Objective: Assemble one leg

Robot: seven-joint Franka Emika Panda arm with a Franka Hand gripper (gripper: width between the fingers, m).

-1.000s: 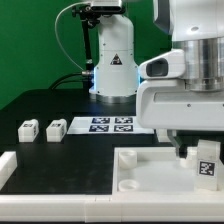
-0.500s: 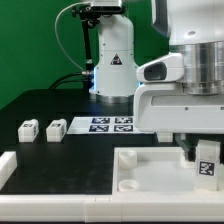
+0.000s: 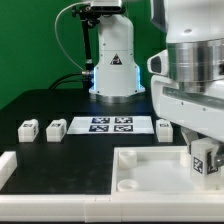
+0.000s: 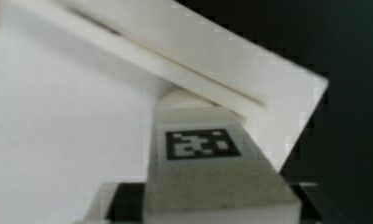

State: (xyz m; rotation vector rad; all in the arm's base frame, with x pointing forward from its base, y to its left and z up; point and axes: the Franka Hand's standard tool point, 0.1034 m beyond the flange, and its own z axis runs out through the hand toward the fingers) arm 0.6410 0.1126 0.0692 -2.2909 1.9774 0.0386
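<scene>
Jaws of mine are pressed on the leg (image 4: 204, 165) from two sides, so my gripper (image 3: 203, 160) pinches it; in the wrist view the block fills the space between my fingers (image 4: 115, 203), with its tagged face turned to the camera. I hold the leg over the white tray-like piece (image 3: 150, 180), at the part of it nearest the front corner of the worktop on the exterior view's right. I cannot tell if the bottom of the leg already sits in a corner socket or is only just above it, because my own body hides this place.

Judging from this, the picking step is done and the leg is brought to the tray; what is left is to seat it fully in the socket, probably with some turning, and then to let go. Two round sockets (image 3: 126, 160) at other corners are visibly without a leg.

Farther out, three other legs (image 3: 29, 128) stand loose just beside the marker board (image 3: 111, 125), two on its left and one on its right in the exterior view.

For writing, I read no words or brand. Only black-and-white square tags are visible, on the legs and on the marker board.
</scene>
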